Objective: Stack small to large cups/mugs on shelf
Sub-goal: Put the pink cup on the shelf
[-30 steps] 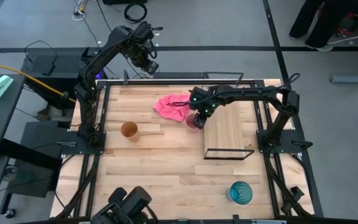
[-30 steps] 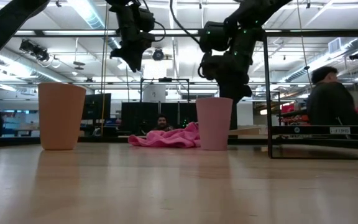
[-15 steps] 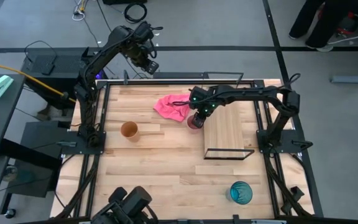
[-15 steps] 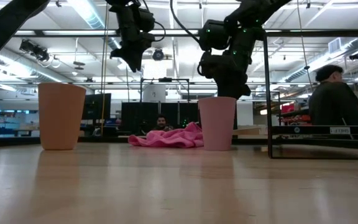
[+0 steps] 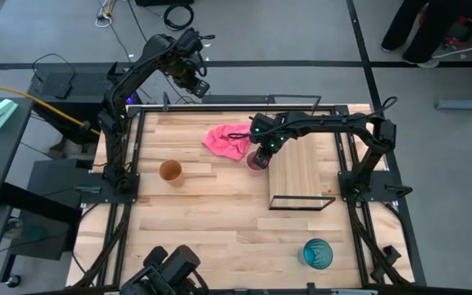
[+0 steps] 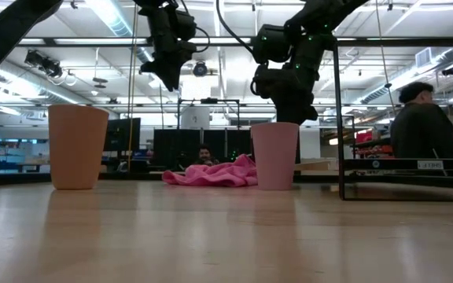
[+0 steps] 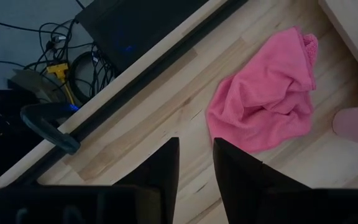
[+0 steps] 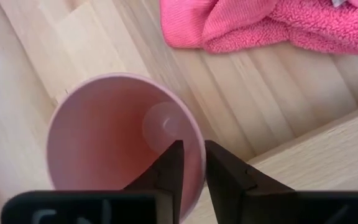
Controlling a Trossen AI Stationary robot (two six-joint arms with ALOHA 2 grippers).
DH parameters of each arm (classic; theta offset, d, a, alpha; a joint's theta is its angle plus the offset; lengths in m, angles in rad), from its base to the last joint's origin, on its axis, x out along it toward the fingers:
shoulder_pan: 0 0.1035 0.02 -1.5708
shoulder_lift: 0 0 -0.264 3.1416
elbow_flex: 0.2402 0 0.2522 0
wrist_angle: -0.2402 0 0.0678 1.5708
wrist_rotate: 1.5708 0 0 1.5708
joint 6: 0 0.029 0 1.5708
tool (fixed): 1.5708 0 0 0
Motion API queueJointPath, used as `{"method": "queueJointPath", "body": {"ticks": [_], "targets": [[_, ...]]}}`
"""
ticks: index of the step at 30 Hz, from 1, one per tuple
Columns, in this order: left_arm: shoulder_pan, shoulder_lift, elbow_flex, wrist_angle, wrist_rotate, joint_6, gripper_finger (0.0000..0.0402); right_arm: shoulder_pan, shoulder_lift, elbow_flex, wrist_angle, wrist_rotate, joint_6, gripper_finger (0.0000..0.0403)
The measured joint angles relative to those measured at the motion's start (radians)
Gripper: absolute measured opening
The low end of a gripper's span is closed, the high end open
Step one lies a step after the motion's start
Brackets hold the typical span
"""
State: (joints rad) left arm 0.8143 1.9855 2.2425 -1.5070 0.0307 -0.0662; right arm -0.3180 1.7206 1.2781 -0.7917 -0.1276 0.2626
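Right gripper [image 5: 257,152] is down on the pink cup [image 5: 256,160], fingers nearly together, straddling the rim wall; the right wrist view shows one finger inside the bowl and one outside, so it reads as a pinch on the rim of the pink cup. Change over the last second: the cup has slid a little toward the shelf [image 5: 302,168] and the gripper fingers have closed further on the rim; between the last half second and now almost nothing moves, so I judge the grasp is settled and lift is next. In the low view the cup sits flat on the tabletop [image 6: 226,236], upright, just beside the shelf's edge and near the pink cloth [image 5: 226,139]. Orange-brown cup [image 5: 170,170] is well apart on the left side, teal-blue cup [image 5: 317,253] near the front right corner, both untouched. Nothing on the shelf yet. Left gripper [image 5: 197,88] is parked high at the table's back edge, fingers close with a narrow gap, holding nothing.
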Motion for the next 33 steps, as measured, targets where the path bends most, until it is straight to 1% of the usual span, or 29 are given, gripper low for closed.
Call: {"method": "queueJointPath", "body": {"ticks": [7, 13, 15, 20, 25, 30, 33], "targets": [[0.0, 0.0, 0.0, 0.0, 0.0, 0.0, 0.0098, 0.0, 0.0, 0.0, 0.006, 0.017, -0.003, 0.0011], [0.0, 0.0, 0.0, 0.006, 0.0, 0.0, 0.01, 0.0, -0.001, 0.001, 0.004, 0.018, -0.004, 0.0007], [0.0, 0.0, 0.0, 0.011, 0.0, 0.0, 0.0098, 0.004, -0.003, 0.018, -0.027, 0.022, -0.009, 0.0006], [0.0, 0.0, 0.0, 0.032, 0.0, 0.0, 0.0094, 0.008, -0.006, 0.186, -0.203, 0.051, -0.065, 0.0004], [0.0, 0.0, 0.0, 0.03, 0.0, 0.0, 0.0096, -0.013, -0.008, 0.418, -0.397, 0.122, -0.129, 0.0002], [0.0, 0.0, 0.0, 0.03, 0.0, 0.001, 0.0091, -0.097, -0.008, 0.6, -0.613, 0.215, -0.166, 0.0002], [0.0, 0.0, 0.0, 0.03, 0.0, 0.001, 0.0087, -0.175, -0.008, 0.663, -0.707, 0.23, -0.17, 0.0002]]}}
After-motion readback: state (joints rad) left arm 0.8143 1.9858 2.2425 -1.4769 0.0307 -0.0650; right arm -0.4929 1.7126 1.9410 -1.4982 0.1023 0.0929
